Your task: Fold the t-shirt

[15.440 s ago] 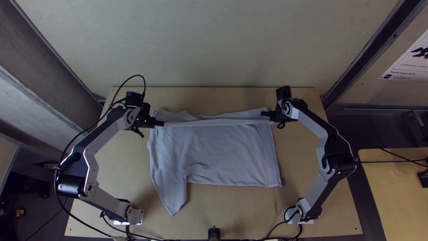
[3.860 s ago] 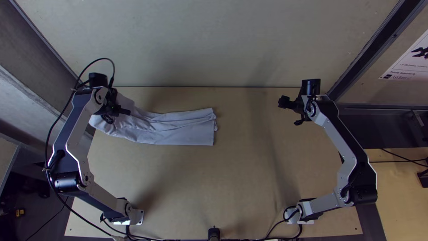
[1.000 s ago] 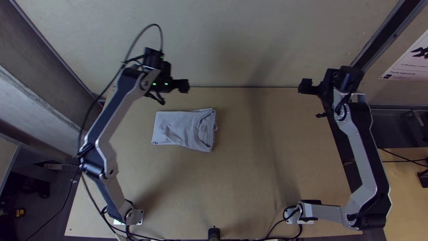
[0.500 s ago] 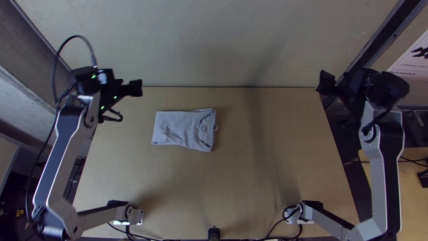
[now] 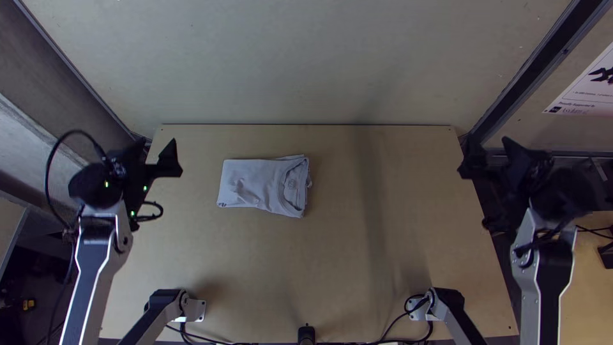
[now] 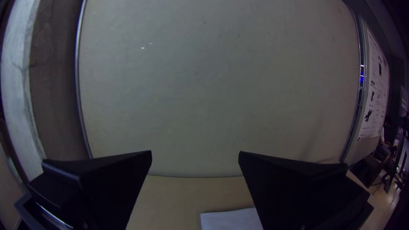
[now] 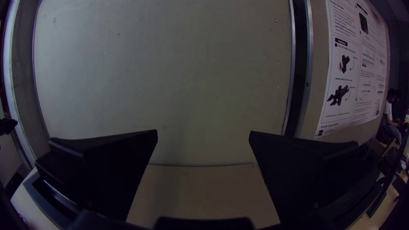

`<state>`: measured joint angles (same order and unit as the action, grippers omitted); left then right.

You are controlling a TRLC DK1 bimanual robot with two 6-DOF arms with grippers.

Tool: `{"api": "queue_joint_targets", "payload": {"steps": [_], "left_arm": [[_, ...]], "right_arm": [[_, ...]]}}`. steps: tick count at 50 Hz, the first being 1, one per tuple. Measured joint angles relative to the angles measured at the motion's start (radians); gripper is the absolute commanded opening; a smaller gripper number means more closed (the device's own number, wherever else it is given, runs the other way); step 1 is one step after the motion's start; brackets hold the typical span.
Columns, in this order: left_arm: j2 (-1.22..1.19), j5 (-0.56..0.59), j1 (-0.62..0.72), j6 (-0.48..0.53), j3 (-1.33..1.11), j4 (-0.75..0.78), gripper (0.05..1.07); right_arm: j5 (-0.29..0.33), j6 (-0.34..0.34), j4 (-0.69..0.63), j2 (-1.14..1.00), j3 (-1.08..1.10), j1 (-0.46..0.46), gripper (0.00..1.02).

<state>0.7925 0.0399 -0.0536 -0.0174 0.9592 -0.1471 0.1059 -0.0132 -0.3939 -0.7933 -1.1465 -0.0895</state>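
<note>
Fingers (image 5: pixel 169 163) wide apart (wall poster (image 5: pixel 589 89) beyond)

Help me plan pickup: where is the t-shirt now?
In the top view, the folded t-shirt lies on the far half of the wooden table, left of centre, with the left gripper nearest, off to its left.

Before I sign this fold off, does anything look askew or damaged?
The folded t-shirt has a slanting near edge and a bit of cloth poking out at its right end, so it looks slightly untidy. I see no damage.
</note>
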Motion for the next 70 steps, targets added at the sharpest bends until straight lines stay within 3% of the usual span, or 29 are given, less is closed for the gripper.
{"api": "queue_joint_targets", "payload": {"steps": [20,37,50,58,62,70], "left_arm": [[-0.412,-0.109,-0.014,-0.008,-0.406,0.224,1.03],[-0.755,-0.121,-0.014,0.023,-0.706,0.249,1.03],[-0.784,-0.132,-0.021,0.047,-0.859,0.375,1.03],[-0.785,-0.135,-0.021,0.056,-0.915,0.322,1.03],[-0.782,-0.121,-0.025,0.056,-0.915,0.182,1.03],[-0.785,-0.085,-0.062,0.056,-0.915,0.169,1.03]], "right_arm": [[0.0,-0.013,0.089,0.469,0.414,0.029,0.99],[0.0,-0.013,0.092,0.734,0.67,0.029,0.99],[-0.001,-0.013,0.132,0.793,0.851,0.005,0.99],[-0.043,-0.019,0.177,0.792,0.982,-0.032,0.99],[-0.049,-0.019,0.213,0.792,1.038,-0.064,0.99],[-0.06,-0.015,0.214,0.788,1.073,-0.098,0.99]]}}
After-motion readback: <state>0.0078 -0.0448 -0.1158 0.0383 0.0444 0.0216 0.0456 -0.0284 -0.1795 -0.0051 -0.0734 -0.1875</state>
